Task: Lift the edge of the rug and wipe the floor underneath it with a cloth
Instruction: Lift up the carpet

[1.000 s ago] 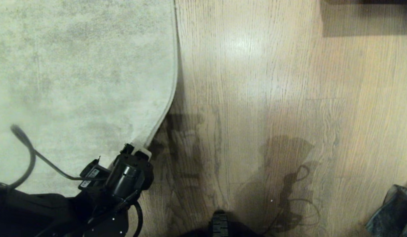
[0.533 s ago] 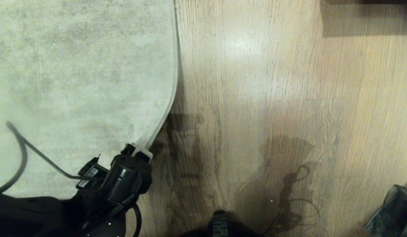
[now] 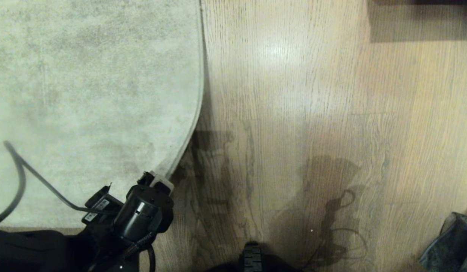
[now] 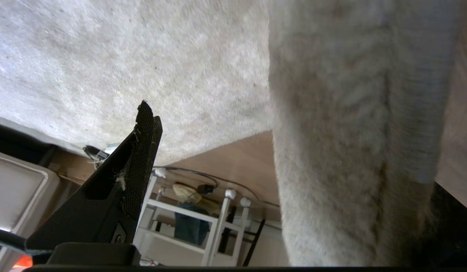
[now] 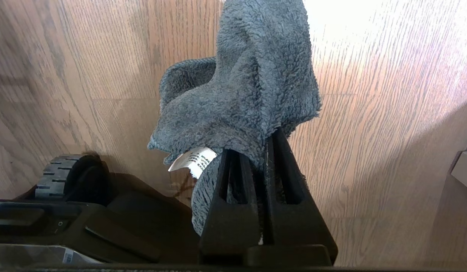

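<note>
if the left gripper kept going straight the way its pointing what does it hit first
Probably the rug edge itself. The left gripper is open at the raised border, with rug pile right ahead between its fingers in the wrist view. Whether it already touches is hard to tell.

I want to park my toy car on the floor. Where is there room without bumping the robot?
The wood floor is bare between the rug edge on one side and the dark furniture at the far corner. Nearer the robot it gets crowded: the left claw is at the rug edge, the robot's base sits low in the middle, and the cloth hangs at the right.
</note>
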